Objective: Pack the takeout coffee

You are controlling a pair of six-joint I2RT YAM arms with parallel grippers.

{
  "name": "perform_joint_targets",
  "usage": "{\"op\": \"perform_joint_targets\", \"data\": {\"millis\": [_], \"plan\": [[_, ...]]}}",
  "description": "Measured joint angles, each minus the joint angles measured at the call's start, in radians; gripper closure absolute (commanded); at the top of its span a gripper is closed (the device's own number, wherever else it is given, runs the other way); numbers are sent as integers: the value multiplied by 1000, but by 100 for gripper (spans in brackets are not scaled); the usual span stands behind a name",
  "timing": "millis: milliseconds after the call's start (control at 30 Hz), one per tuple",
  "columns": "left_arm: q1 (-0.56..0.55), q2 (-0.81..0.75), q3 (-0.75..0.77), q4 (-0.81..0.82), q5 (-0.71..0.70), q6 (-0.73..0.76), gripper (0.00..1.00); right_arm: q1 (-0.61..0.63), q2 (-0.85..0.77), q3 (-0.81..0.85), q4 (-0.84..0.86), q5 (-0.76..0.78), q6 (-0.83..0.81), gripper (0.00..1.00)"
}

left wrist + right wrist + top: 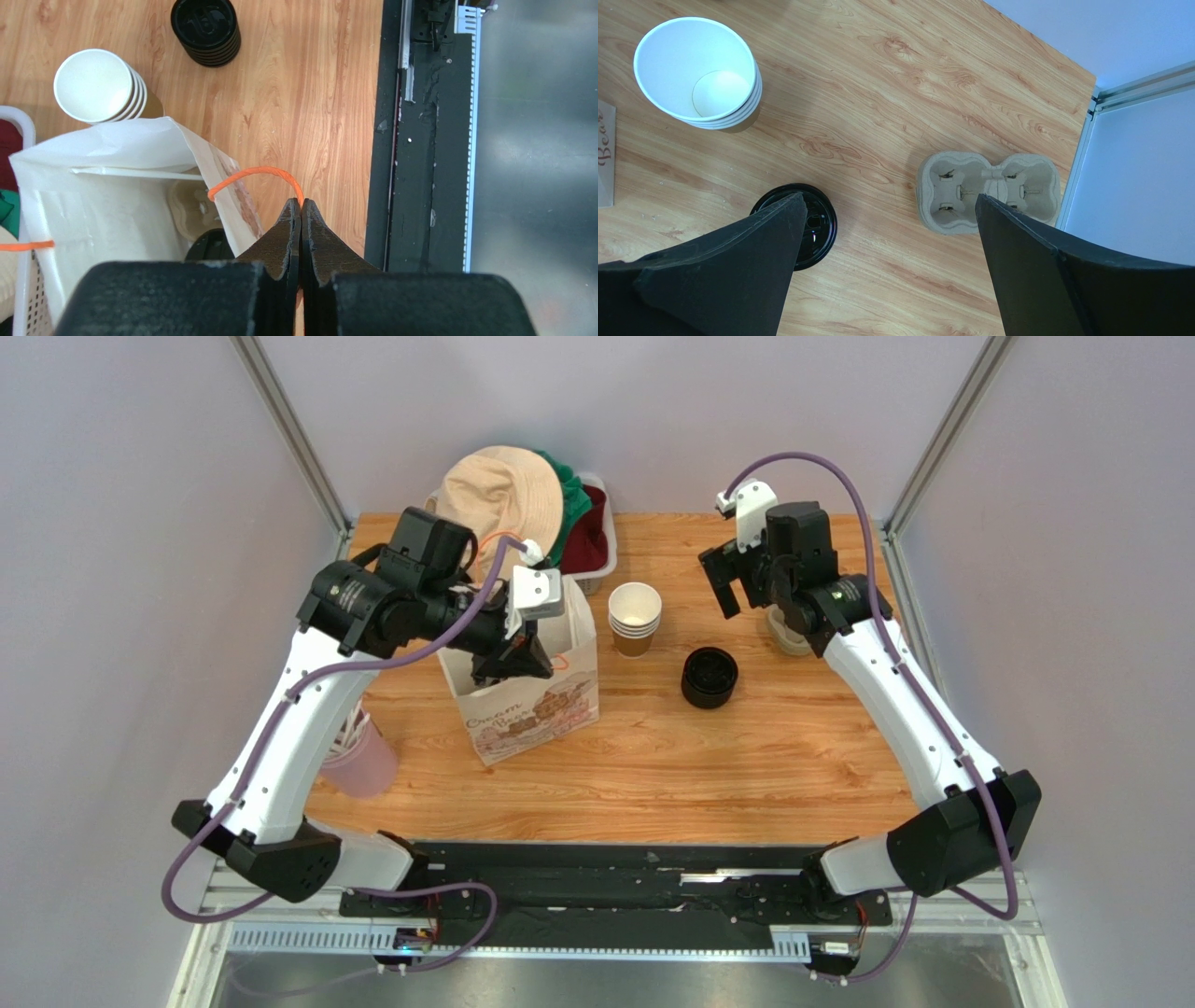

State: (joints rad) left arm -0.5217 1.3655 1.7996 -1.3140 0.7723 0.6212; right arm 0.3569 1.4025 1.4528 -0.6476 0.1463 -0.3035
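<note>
Left of the worktop's middle, a white paper bag stands open. The left gripper is over its mouth, jaws clenched on the bag's orange handle.

Left wrist view only: the inside of the bag. A round black lid low in it marks the takeout coffee, and the cup beneath the lid is hidden. A pulp tray lies just beside it. From overhead the left arm covers the mouth of the bag, so none of this shows.

Toward the far edge, near its middle, is a stack of paper cups with brown sides and white insides. A stack of bare black lids sits near it, on the side toward the near edge.

Near the far right corner, the right gripper hangs released — jaws wide, nothing between them. Its own camera shows a second pulp cup carrier on the wood with two empty wells. From overhead this carrier is mostly hidden by the right arm.

Overhead view: a basket at the far edge behind the bag, a tan hat over it, and a pink cup at the left edge — partly under the left arm.
</note>
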Motion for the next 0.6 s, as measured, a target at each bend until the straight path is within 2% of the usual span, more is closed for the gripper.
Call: {"op": "perform_joint_targets", "data": {"millis": [600], "plan": [[-1,-46,-27,-14,26,22,100,1,0,0,0,0,0,1]]}}
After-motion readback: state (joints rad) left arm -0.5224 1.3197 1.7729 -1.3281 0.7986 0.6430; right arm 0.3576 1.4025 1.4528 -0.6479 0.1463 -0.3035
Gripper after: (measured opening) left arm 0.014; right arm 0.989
